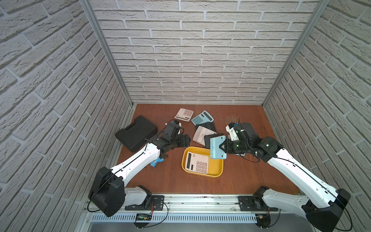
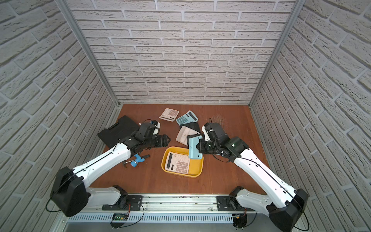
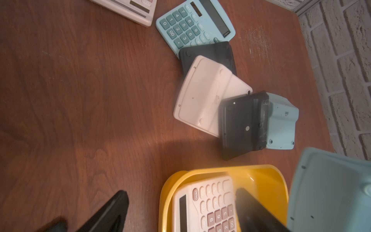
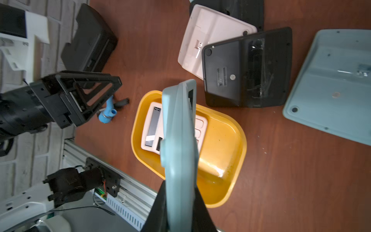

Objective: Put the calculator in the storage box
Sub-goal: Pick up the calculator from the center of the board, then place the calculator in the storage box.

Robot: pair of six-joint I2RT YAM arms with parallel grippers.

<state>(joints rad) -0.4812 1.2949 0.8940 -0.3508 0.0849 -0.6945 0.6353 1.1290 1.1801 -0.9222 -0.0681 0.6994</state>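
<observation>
The yellow storage box (image 1: 218, 170) (image 2: 197, 166) sits mid-table, and a pink calculator (image 1: 197, 163) (image 3: 206, 204) lies face up in its left half. My right gripper (image 1: 221, 147) (image 4: 179, 186) is shut on a light blue calculator (image 1: 216, 147) (image 4: 178, 140). It holds that calculator on edge above the box's far right corner, over the bare yellow floor (image 4: 224, 144). My left gripper (image 1: 188, 140) (image 3: 181, 192) hangs open and empty just left of the box's far rim, one finger (image 3: 251, 211) over the box.
Behind the box lie a pink calculator (image 1: 184, 114) and a blue one (image 1: 201, 118), both face up. A white one (image 1: 203, 134), a black one (image 4: 247, 68) and a light blue one (image 4: 331, 84) lie face down. A black case (image 1: 136, 132) and a blue-handled tool (image 1: 158, 160) lie at left.
</observation>
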